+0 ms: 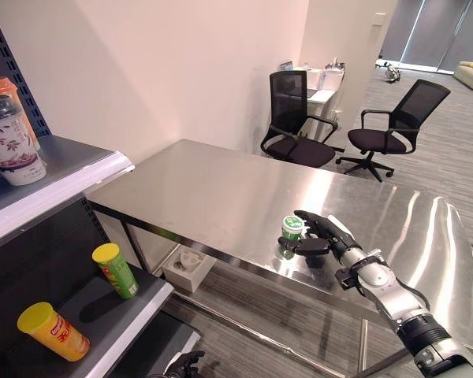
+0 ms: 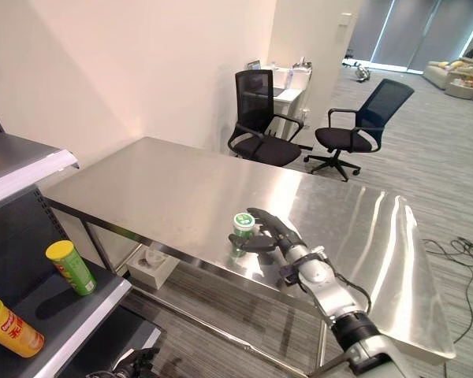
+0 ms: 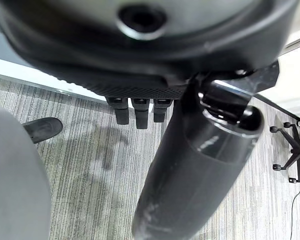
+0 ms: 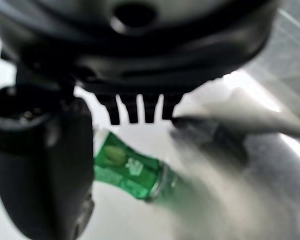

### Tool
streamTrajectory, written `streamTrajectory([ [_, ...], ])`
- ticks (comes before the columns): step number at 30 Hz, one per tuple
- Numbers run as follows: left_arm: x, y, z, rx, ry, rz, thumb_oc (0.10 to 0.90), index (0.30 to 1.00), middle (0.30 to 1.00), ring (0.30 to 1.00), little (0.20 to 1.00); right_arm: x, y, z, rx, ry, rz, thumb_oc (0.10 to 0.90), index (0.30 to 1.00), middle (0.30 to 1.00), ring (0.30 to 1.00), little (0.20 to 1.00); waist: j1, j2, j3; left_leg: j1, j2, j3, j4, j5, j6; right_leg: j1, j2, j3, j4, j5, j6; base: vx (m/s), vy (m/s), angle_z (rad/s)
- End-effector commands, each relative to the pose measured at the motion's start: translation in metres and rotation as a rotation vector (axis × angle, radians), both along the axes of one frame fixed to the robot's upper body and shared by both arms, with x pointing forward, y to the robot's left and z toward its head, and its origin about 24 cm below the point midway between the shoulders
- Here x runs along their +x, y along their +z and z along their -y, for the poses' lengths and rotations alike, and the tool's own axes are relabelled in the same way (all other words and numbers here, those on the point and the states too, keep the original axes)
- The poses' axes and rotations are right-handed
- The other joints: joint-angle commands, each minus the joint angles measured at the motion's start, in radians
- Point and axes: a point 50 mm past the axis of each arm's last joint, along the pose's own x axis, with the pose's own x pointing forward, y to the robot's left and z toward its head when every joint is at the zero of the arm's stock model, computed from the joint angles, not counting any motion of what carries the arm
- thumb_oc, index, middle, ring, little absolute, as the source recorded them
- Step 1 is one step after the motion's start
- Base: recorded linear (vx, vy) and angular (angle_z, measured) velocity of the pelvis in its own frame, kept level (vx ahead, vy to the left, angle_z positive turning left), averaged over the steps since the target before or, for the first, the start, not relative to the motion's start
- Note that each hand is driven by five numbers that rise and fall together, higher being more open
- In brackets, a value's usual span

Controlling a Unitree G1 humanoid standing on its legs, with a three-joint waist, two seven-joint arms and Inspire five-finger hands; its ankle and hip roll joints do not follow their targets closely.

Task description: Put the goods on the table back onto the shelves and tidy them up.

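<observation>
A small green can (image 1: 292, 229) stands upright on the steel desk (image 1: 221, 189), near its front edge. The right hand (image 1: 325, 234) sits at the can's 3 o'clock, fingers stretched past its far side and thumb pointing at it from the near side, spread and not clamped; whether any finger touches it is hard to tell. The left hand (image 3: 140, 107) hangs over the floor, fingers relaxed, holding nothing. At 9 o'clock the shelves (image 1: 63, 185) carry a cup (image 1: 12, 142) above, and yellow-lidded canisters (image 1: 117, 270) below.

Orange container (image 1: 1, 85) on top shelf (image 1: 55, 185) cut off by edge.
</observation>
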Motion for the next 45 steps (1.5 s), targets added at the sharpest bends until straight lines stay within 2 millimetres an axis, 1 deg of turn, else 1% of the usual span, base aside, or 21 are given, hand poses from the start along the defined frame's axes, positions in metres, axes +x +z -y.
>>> streamTrajectory([
  [1,0.008,0.003,-0.008,0.040,-0.048,0.031,0.800,0.900,0.900,0.900,0.900,0.040,0.049,-0.012,0.047,-0.006,0.179,0.800,0.900,0.900,0.900,0.900,0.055,-0.039,0.023,0.062,-0.054,0.022,0.010,-0.134,0.062,-0.033,-0.046,0.024,0.104,-0.081,0.012,0.00,0.000,0.00],
  [11,0.007,0.003,-0.008,0.037,-0.039,0.029,0.800,0.900,0.900,0.900,0.900,0.047,0.044,-0.016,0.018,-0.008,0.149,0.800,0.900,0.900,0.900,0.900,0.064,-0.041,0.024,0.062,-0.056,0.014,0.010,-0.135,0.065,-0.028,-0.051,0.018,0.106,-0.078,0.011,0.00,0.000,0.00],
  [12,0.007,0.003,-0.008,0.036,-0.036,0.030,0.800,0.900,0.900,0.900,0.900,0.048,0.045,-0.017,0.018,-0.007,0.149,0.750,0.825,0.825,0.825,0.825,0.065,-0.040,0.024,0.062,-0.056,0.013,0.010,-0.135,0.065,-0.029,-0.051,0.018,0.106,-0.078,0.011,0.00,0.000,0.00],
  [13,0.007,0.003,-0.008,0.038,-0.034,0.029,0.800,0.900,0.900,0.900,0.900,0.049,0.044,-0.019,0.019,-0.005,0.146,0.612,0.618,0.618,0.618,0.618,0.066,-0.040,0.024,0.061,-0.057,0.013,0.010,-0.135,0.065,-0.028,-0.052,0.017,0.106,-0.077,0.011,0.00,0.000,0.00],
  [14,0.006,0.003,-0.008,0.037,-0.034,0.028,0.800,0.900,0.900,0.900,0.900,0.049,0.044,-0.020,0.020,-0.003,0.144,0.569,0.554,0.554,0.554,0.554,0.066,-0.040,0.024,0.061,-0.058,0.012,0.010,-0.134,0.066,-0.028,-0.053,0.016,0.106,-0.077,0.012,0.00,0.000,0.00],
  [15,0.006,0.003,-0.008,0.036,-0.035,0.027,0.800,0.900,0.900,0.900,0.900,0.049,0.044,-0.021,0.022,0.001,0.142,0.541,0.512,0.512,0.512,0.512,0.068,-0.041,0.024,0.062,-0.059,0.011,0.010,-0.134,0.066,-0.027,-0.053,0.016,0.106,-0.076,0.012,0.00,0.000,0.00],
  [16,0.006,0.003,-0.008,0.035,-0.034,0.027,0.800,0.900,0.900,0.900,0.900,0.050,0.043,-0.022,0.021,0.000,0.141,0.419,0.328,0.328,0.328,0.328,0.068,-0.041,0.025,0.061,-0.059,0.010,0.010,-0.134,0.066,-0.027,-0.054,0.015,0.106,-0.075,0.012,0.00,0.000,0.00],
  [17,0.006,0.002,-0.008,0.036,-0.031,0.027,0.800,0.900,0.900,0.900,0.900,0.050,0.044,-0.023,0.022,0.002,0.142,0.400,0.300,0.300,0.300,0.300,0.068,-0.041,0.025,0.062,-0.059,0.010,0.010,-0.135,0.067,-0.027,-0.054,0.015,0.106,-0.075,0.013,0.00,0.000,0.00],
  [26,0.004,0.003,-0.010,0.038,-0.016,0.028,0.800,0.900,0.900,0.900,0.900,0.050,0.044,-0.021,0.001,-0.007,0.151,0.400,0.300,0.300,0.300,0.300,0.072,-0.041,0.025,0.061,-0.063,0.007,0.010,-0.136,0.070,-0.028,-0.060,0.015,0.107,-0.072,0.015,0.00,0.000,0.00],
  [31,0.003,0.003,-0.011,0.041,-0.016,0.028,0.800,0.900,0.900,0.900,0.900,0.049,0.047,-0.017,0.002,-0.021,0.170,0.400,0.300,0.300,0.300,0.300,0.070,-0.040,0.025,0.062,-0.065,0.009,0.010,-0.138,0.071,-0.027,-0.061,0.015,0.106,-0.071,0.017,0.00,0.000,0.00],
  [35,0.004,0.003,-0.012,0.047,-0.015,0.030,0.800,0.900,0.900,0.900,0.900,0.049,0.054,-0.012,-0.005,-0.030,0.199,0.400,0.300,0.300,0.300,0.300,0.069,-0.040,0.027,0.063,-0.065,0.011,0.010,-0.138,0.071,-0.026,-0.060,0.016,0.104,-0.070,0.017,0.00,0.000,0.00],
  [37,0.004,0.003,-0.013,0.050,-0.013,0.033,0.800,0.900,0.900,0.900,0.900,0.048,0.065,-0.007,-0.014,-0.035,0.246,0.400,0.300,0.300,0.300,0.300,0.066,-0.040,0.028,0.064,-0.066,0.014,0.010,-0.139,0.071,-0.029,-0.059,0.019,0.103,-0.070,0.018,0.00,0.000,0.00],
  [38,0.004,0.003,-0.013,0.050,-0.013,0.033,0.800,0.900,0.900,0.900,0.900,0.048,0.065,-0.007,-0.014,-0.035,0.246,0.400,0.300,0.300,0.300,0.300,0.066,-0.040,0.028,0.064,-0.066,0.015,0.010,-0.139,0.071,-0.029,-0.059,0.019,0.103,-0.070,0.018,0.00,0.000,0.00],
  [43,0.006,0.003,-0.013,0.058,-0.017,0.036,0.800,0.900,0.900,0.900,0.900,0.044,0.089,0.000,-0.027,-0.029,0.358,0.400,0.300,0.300,0.300,0.300,0.057,-0.041,0.028,0.067,-0.066,0.019,0.010,-0.143,0.070,-0.030,-0.056,0.026,0.101,-0.070,0.019,0.00,0.000,0.00],
  [44,0.007,0.004,-0.015,0.063,-0.012,0.039,0.800,0.900,0.900,0.900,0.900,0.039,0.099,0.002,-0.017,-0.028,0.413,0.400,0.300,0.300,0.300,0.300,0.053,-0.041,0.029,0.067,-0.065,0.020,0.010,-0.144,0.070,-0.031,-0.055,0.029,0.101,-0.070,0.019,0.00,0.000,0.00],
  [45,0.007,0.004,-0.015,0.063,-0.012,0.039,0.800,0.900,0.900,0.900,0.900,0.039,0.099,0.002,-0.017,-0.029,0.412,0.400,0.300,0.300,0.300,0.300,0.054,-0.041,0.029,0.067,-0.065,0.021,0.010,-0.144,0.070,-0.031,-0.055,0.029,0.101,-0.070,0.019,0.00,0.000,0.00],
])
